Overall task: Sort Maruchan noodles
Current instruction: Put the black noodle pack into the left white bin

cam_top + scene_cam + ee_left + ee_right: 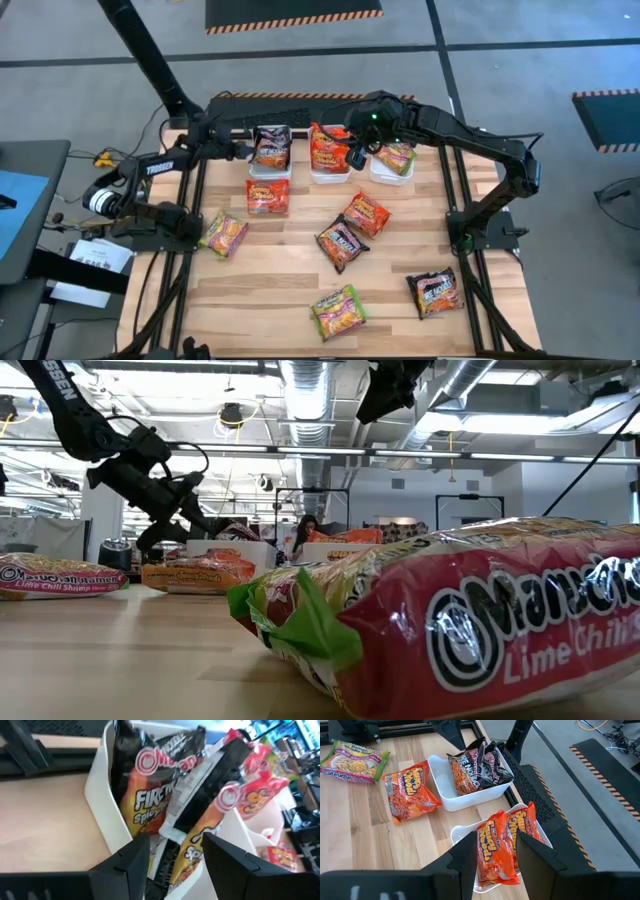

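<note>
We see dark packets point(165, 795) standing on edge, long axis upright, in the left bin point(270, 168). Left end effector point(172, 855) fingers stand apart before them. Right end effector point(492, 852) fingers apart over the middle bin point(462, 837).

Three white bins point(330, 176) stand in a row along the far edge of the surface point(270, 290). Six noodle packets point(338, 312) lie loose on it: two green, two red-orange, two dark. Two arms are visible.
</note>
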